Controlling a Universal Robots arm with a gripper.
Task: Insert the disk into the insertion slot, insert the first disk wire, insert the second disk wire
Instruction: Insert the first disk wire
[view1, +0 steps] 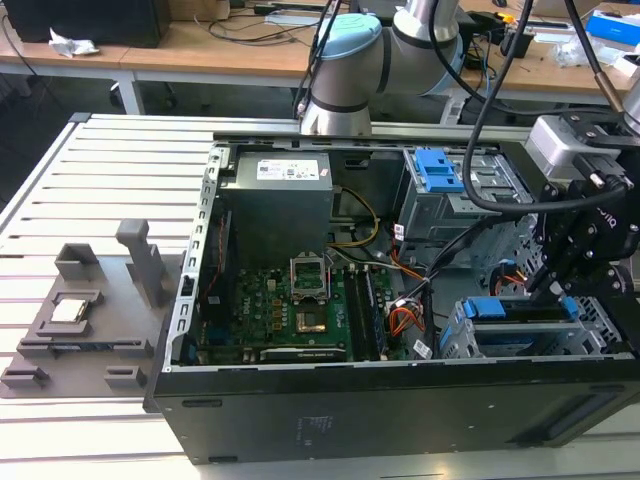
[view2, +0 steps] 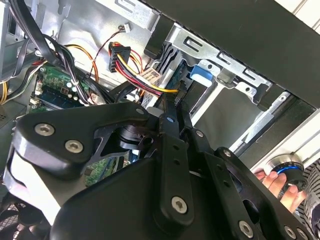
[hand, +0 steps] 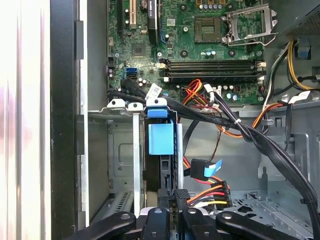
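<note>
Closest, the gripper (hand: 174, 212) has its fingers pressed together on a black plug (hand: 176, 196) trailing red, orange and yellow wires. Just beyond it the disk (hand: 161, 142), in its blue frame, sits inside the grey slot (hand: 122, 150). In the exterior view that slot lies at the case's (view1: 350, 420) four o'clock. A blue flat plug (hand: 204, 170) hangs beside the disk. Farther off lies the green circuit board (hand: 200, 45).

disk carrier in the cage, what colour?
Bright blue; the disk carrier shows best in the first wrist view.
</note>
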